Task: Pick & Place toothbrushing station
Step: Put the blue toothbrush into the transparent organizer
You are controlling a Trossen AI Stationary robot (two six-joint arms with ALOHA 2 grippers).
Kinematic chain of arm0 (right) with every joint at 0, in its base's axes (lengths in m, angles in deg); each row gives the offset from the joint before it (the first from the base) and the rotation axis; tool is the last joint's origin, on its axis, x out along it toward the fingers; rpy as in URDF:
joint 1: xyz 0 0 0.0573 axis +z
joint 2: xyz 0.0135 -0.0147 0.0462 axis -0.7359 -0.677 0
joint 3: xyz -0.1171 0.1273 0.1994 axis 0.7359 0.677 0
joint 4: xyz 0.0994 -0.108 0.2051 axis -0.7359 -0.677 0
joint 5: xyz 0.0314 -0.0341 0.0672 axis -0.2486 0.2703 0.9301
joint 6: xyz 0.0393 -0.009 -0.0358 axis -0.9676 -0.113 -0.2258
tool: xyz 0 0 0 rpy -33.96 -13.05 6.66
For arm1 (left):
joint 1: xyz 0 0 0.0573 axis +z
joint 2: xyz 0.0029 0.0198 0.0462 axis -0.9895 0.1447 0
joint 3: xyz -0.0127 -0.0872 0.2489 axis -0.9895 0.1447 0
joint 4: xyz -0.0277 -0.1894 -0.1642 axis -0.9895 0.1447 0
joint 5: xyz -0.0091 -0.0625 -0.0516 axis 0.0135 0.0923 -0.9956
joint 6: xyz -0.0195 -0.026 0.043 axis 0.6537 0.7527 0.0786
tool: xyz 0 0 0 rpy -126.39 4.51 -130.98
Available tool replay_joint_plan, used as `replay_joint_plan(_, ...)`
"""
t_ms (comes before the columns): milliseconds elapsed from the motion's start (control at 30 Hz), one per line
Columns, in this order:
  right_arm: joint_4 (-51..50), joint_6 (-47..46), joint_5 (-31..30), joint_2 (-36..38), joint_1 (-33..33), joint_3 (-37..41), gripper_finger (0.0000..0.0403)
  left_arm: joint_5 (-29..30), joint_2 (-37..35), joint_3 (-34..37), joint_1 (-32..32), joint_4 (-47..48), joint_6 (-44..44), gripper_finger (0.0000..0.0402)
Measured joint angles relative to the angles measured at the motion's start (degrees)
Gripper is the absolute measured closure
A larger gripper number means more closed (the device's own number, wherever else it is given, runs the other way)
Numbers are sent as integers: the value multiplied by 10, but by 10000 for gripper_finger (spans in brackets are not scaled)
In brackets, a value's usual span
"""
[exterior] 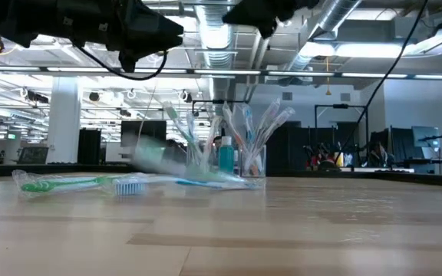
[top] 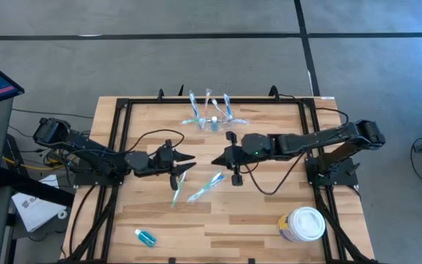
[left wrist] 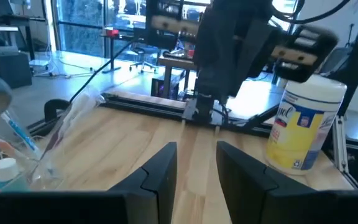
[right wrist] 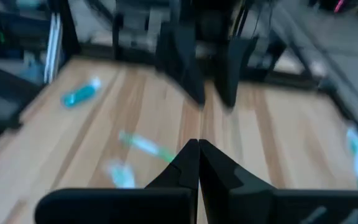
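A wooden table [top: 218, 213] fills the centre of the overhead frame. The clear toothbrush holder [top: 212, 117] stands near its top edge, brushes upright inside. At centre left the left gripper [top: 185, 160] is partly open and empty; at centre right the right gripper [top: 218, 160] is closed and empty. From table height, the holder sits mid-frame behind a green toothbrush [exterior: 60, 184]. The left wrist camera shows a yellow tub [left wrist: 303, 127] at right.

Wooden table [top: 255, 220]; toothbrushing station [top: 212, 117], toothbrushes [top: 205, 188], tub [top: 303, 224], small bottle [top: 146, 237]
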Motion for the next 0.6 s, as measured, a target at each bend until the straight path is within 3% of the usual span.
replay_joint_plan(233,-91,-19,3,0,9,2,403,-33,0,0,-3,2,0,296)
replay_joint_plan(400,-96,-12,9,-16,18,13,403,-37,0,0,-4,5,0,296)
replay_joint_plan(600,-122,-23,7,-46,20,11,403,-84,0,0,-4,17,2,296)
